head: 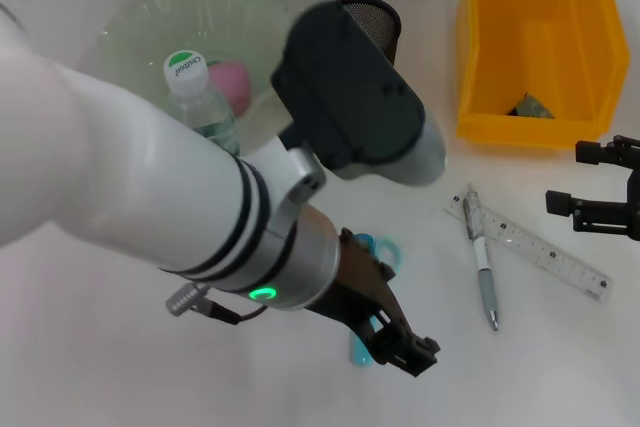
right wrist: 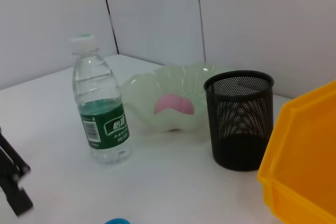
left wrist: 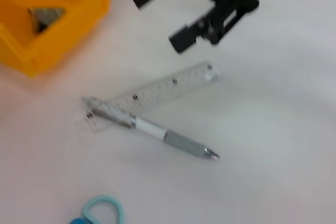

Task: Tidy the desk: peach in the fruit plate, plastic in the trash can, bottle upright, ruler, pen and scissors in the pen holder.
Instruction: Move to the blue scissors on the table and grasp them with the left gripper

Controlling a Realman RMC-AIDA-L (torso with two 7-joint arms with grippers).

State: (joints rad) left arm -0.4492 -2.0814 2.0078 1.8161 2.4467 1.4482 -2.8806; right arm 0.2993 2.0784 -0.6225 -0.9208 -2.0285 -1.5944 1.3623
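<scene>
My left gripper (head: 405,350) hangs low over the blue-handled scissors (head: 383,250), which lie on the table and are partly hidden under it; one handle (left wrist: 103,208) shows in the left wrist view. The pen (head: 484,269) lies across the clear ruler (head: 545,250) to the right. My right gripper (head: 565,177) stands open and empty at the right edge, beside them. The bottle (head: 197,89) is upright by the green fruit plate (head: 140,17), which holds the pink peach (head: 231,81). Behind stands the black mesh pen holder (head: 378,15). The plastic (head: 531,107) lies in the yellow trash can (head: 540,42).
My white left arm crosses the head view from the left and hides much of the table's middle. The trash can stands at the back right, close to the right gripper. White walls close off the back.
</scene>
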